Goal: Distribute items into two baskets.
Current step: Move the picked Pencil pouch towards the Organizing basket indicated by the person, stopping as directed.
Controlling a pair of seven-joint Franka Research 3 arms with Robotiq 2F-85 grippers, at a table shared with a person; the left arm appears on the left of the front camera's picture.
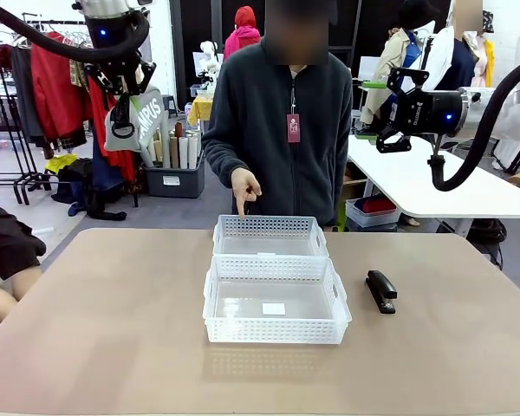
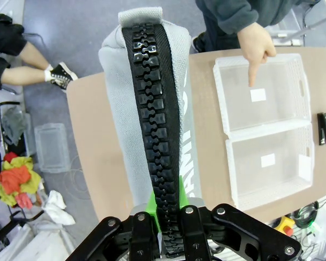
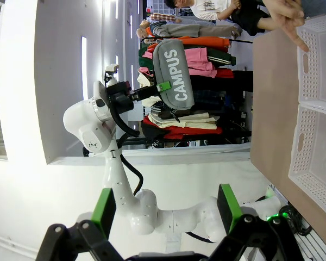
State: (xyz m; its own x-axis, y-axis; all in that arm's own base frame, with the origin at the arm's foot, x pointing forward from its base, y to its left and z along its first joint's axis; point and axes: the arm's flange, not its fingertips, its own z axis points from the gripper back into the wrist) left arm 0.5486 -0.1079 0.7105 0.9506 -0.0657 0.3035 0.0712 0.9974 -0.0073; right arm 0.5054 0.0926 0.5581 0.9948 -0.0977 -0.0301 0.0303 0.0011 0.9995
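The grey "CAMPUS" pouch (image 1: 147,117) hangs high at the far left, well above the table, with my left gripper (image 1: 121,107) shut on it. In the left wrist view my fingers (image 2: 166,202) pinch its black zipper edge (image 2: 152,109). The right wrist view shows the pouch (image 3: 174,76) from across the table. My right gripper (image 1: 390,111) hovers high at the right, open and empty, its green pads (image 3: 104,209) wide apart. Two white lattice baskets sit mid-table: the far basket (image 1: 269,222) and the near basket (image 1: 276,330). A black stapler (image 1: 381,290) lies right of the near basket.
A person stands at the far side, one hand (image 1: 245,185) pointing a finger down at the far basket. A white table (image 1: 433,186) stands behind at the right, and a clothes rack (image 1: 52,87) at the far left. Bare tabletop (image 1: 95,329) spreads around the baskets.
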